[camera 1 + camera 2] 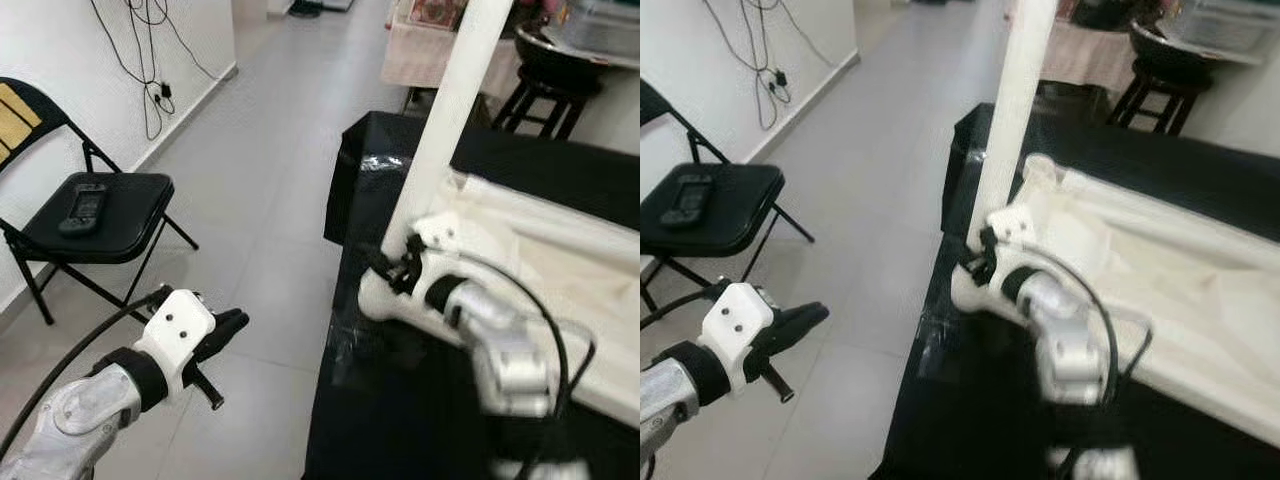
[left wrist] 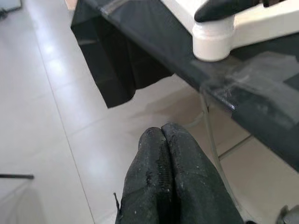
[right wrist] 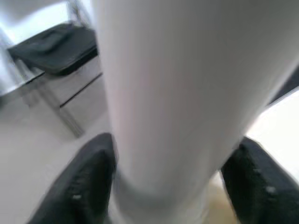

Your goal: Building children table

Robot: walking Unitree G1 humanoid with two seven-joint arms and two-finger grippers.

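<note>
Gripping the white table leg (image 1: 448, 110) near its foot, my right gripper (image 3: 163, 186) has one black finger on each side of the smooth, round post, which stands upright and tilts slightly at the near left corner of the upturned children's table (image 1: 540, 250). That table is cream-white, with a rounded corner socket and a flat underside framed by raised rails. It lies on a worktable draped in a glossy black cover (image 1: 390, 400), its socket corner sitting right at the cover's near left edge. The right arm (image 1: 500, 350) is blurred, so I cannot make out just where the leg meets the socket, and the leg's top is cut off by the frame.

My left gripper (image 2: 163, 177) hangs over the pale tiled floor (image 1: 270, 180), off the worktable's left edge, its two rough, speckled black fingers pressed together with nothing between them.

Left of that, a black folding chair (image 1: 95, 215) stands by the wall with a dark handset (image 1: 85, 208) on its padded seat, and cables (image 1: 150, 70) dangle down the wall. A black stool (image 1: 545, 85) stands beyond the far edge. The floor between chair and worktable is open.
</note>
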